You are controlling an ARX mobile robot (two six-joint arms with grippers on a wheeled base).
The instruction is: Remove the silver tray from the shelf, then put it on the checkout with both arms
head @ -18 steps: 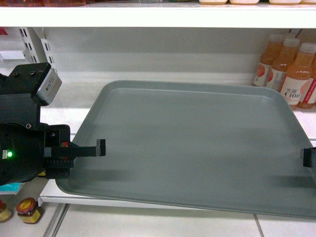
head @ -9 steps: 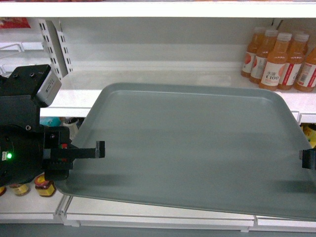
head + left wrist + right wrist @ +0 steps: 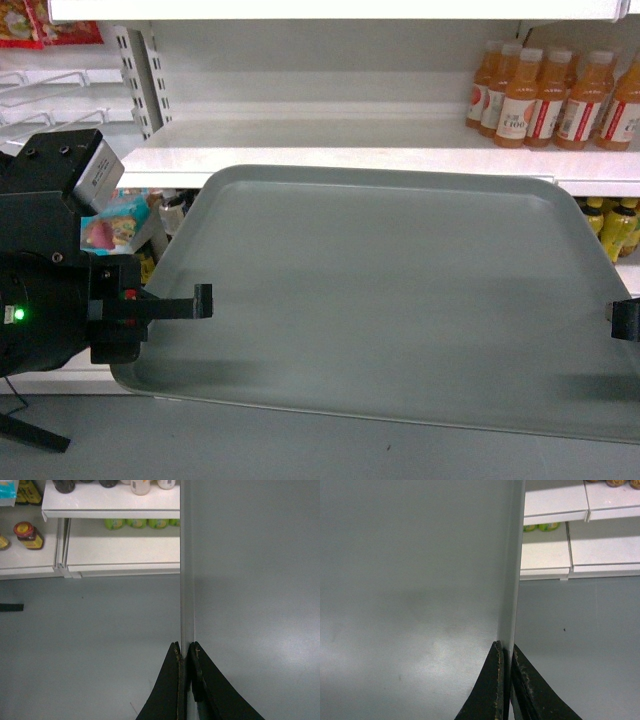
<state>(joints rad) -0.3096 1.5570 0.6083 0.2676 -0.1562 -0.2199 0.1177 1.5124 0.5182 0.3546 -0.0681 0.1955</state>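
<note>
You can't read much here: the orange-drink bottles (image 3: 545, 100) at the upper right wear red-and-white labels, but the print is too small and blurred to make out, and the red packets (image 3: 40, 22) at the top left are cut off by the frame. Your silver tray (image 3: 390, 290) is a matte grey-green rectangle with rounded corners and a low raised rim; it hangs in the air in front of the shelf (image 3: 330, 150), clear of the glossy white board, with grey floor showing under its near edge. Your left gripper (image 3: 186, 652) pinches the tray's left rim between thin black tapered fingers, pressed tight on either side of the lip. Your right gripper (image 3: 506, 652) does the same on the right rim, its fingers worn and flecked along the edges. In the head view only a black finger stub of the right gripper shows at the frame's edge, and the tray's near right corner runs out of view. The left arm (image 3: 50, 290) is a bulky black housing with a green light and a grey block. Small jars (image 3: 27, 532) sit on the low white shelves, their labels illegible.
</note>
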